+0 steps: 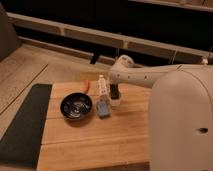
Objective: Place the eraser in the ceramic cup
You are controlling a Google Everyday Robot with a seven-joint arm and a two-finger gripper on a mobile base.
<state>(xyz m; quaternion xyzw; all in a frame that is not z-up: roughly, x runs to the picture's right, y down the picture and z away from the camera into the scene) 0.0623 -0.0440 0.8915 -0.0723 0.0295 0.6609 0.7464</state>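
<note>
My gripper [115, 93] hangs from the white arm that reaches in from the right, over the far middle of the wooden table [95, 145]. Right under it stands a pale cup [116, 103]. A dark shape at the gripper's tip sits just above the cup's mouth; I cannot tell whether it is the eraser or part of the gripper. A blue-grey block [103, 109] lies on the table just left of the cup.
A dark bowl [76, 106] stands left of the block. A white bottle [102, 85] stands behind the block, and a small orange object [86, 85] lies behind the bowl. A dark mat [25, 122] lies just off the table's left side. The robot's white body [182, 120] fills the right.
</note>
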